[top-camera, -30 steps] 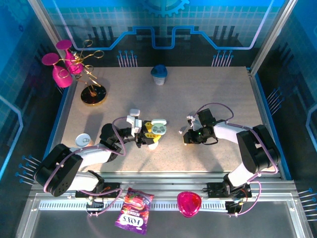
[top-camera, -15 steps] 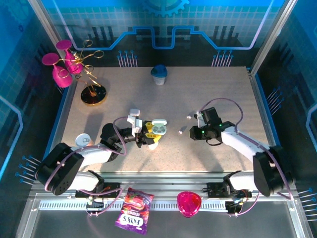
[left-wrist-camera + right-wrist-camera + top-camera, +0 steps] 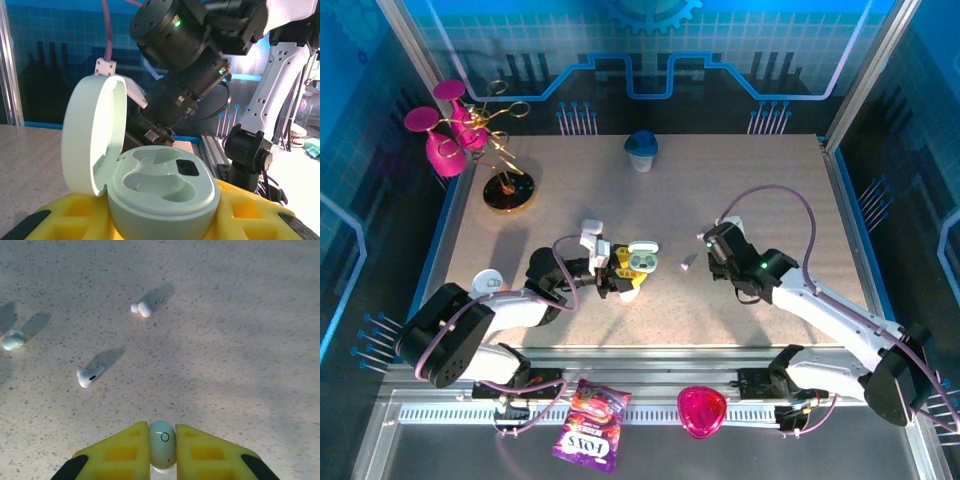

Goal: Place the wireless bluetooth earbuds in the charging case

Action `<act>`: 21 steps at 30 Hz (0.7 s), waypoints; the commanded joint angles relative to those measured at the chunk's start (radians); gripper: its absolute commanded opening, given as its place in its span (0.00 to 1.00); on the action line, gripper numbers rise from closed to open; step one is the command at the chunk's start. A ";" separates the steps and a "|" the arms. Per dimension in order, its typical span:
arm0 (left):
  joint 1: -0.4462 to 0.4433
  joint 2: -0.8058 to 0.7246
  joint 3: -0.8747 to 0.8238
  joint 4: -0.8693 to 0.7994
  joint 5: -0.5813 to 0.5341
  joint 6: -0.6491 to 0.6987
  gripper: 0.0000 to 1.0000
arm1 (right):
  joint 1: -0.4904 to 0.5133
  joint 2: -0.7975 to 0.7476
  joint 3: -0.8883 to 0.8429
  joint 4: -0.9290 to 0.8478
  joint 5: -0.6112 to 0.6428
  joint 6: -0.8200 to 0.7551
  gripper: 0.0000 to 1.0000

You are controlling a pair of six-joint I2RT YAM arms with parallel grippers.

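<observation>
While my left gripper (image 3: 618, 272) pinched the open mint charging case (image 3: 162, 195), my right gripper (image 3: 162, 430) clamped one mint earbud (image 3: 162, 446); on the table (image 3: 240, 340) beyond it lay a white stemmed earbud (image 3: 89, 376), a small white earbud (image 3: 141, 308) and another mint earbud (image 3: 12, 341).

Count: four earbuds (image 3: 89, 376), one pinched in my right pincer (image 3: 162, 430), three loose at 10 to 12 o'clock from it. Two cases: mint case (image 3: 160, 197), white case (image 3: 488, 282). One blue cup (image 3: 641, 150), one snack bag (image 3: 590, 425), one pink heart (image 3: 702, 410).
</observation>
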 commanded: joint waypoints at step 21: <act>0.006 0.028 0.034 0.020 0.022 0.024 0.23 | 0.257 0.241 0.366 -0.280 0.234 0.458 0.09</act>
